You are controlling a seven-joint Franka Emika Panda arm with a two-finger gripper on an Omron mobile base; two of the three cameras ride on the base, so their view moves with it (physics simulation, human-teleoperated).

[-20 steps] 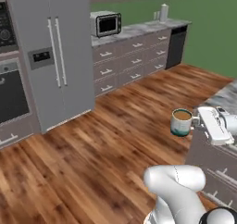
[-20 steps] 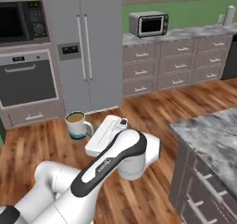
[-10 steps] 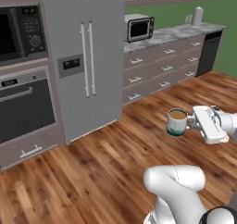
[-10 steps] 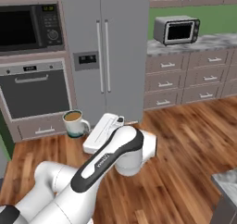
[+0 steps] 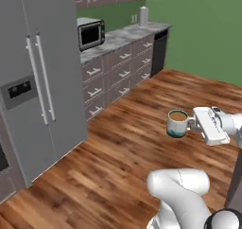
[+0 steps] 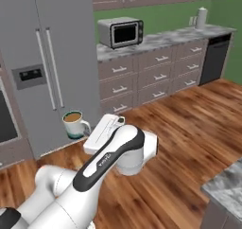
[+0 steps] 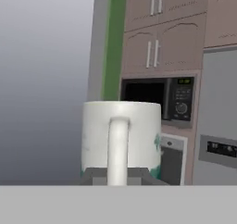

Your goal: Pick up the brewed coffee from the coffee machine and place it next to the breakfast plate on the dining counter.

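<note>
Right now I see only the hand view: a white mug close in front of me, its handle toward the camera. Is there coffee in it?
Observer: Yes, the mug holds brown coffee and stands upright.
Operator: Does the hand hold it?
Observer: Yes, the hand is shut on its handle, over the wooden floor.
Operator: What is behind it?
Observer: In the right base view, a grey fridge, with a toaster oven on a marble worktop.
</note>
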